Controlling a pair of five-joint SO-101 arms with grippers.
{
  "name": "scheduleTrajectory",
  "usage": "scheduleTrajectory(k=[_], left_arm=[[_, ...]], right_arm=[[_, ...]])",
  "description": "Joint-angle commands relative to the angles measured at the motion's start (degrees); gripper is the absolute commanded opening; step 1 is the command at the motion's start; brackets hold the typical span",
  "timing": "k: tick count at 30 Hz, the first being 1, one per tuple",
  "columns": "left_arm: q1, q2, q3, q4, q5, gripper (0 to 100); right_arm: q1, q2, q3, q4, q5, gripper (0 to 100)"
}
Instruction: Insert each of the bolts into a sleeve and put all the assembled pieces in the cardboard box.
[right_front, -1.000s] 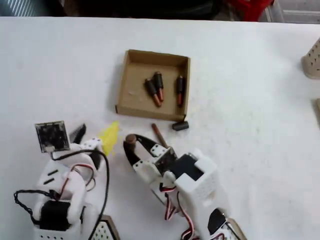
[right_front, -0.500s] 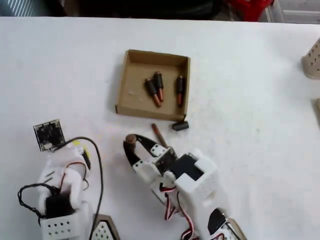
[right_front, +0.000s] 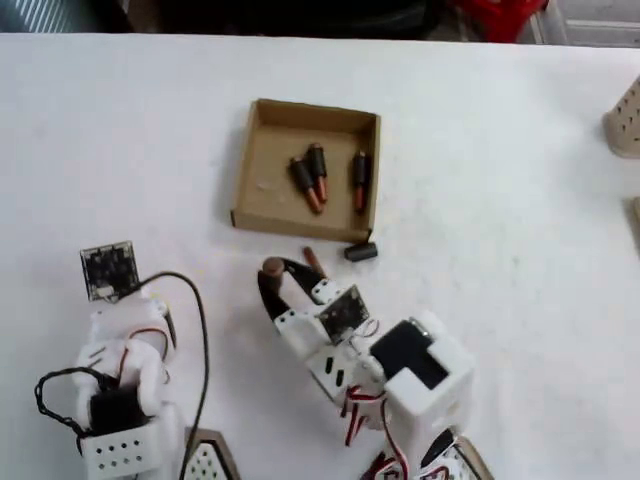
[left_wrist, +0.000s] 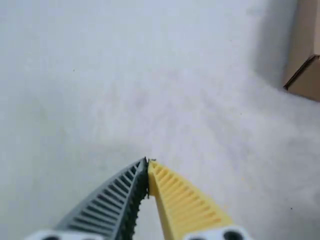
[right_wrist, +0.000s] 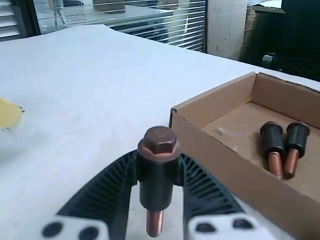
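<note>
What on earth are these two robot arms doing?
They are fitting bolts into sleeves and boxing them. The right hand grips one finished piece upright, just short of the cardboard box, where three finished pieces lie. One bare bolt and one empty sleeve lie on the table nearby. The left hand is shut, holding nothing.

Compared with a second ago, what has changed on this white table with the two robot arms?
The left gripper closed its yellow and grey fingers and drew back toward its base. The right gripper, clamped on a copper bolt in a black sleeve, edged nearer the brown cardboard box. The loose copper bolt, the loose black sleeve and the three assembled pieces in the box stayed put.
</note>
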Motion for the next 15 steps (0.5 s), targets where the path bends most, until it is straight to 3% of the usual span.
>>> scheduleTrajectory(k=[1, 6, 15], left_arm=[[-0.13, -0.57, -0.09, 0.35, -4.04, 2], [-0.04, -0.57, -0.09, 0.35, -4.31, 2], [-0.04, -0.4, -0.09, 0.35, -4.31, 2]], right_arm=[[2.24, -8.31, 0.44, 3.82, -0.53, 1.6], [6.11, -19.38, 0.0, 17.45, -0.53, 1.6], [13.93, -41.8, -5.8, 51.21, -0.53, 1.6]])
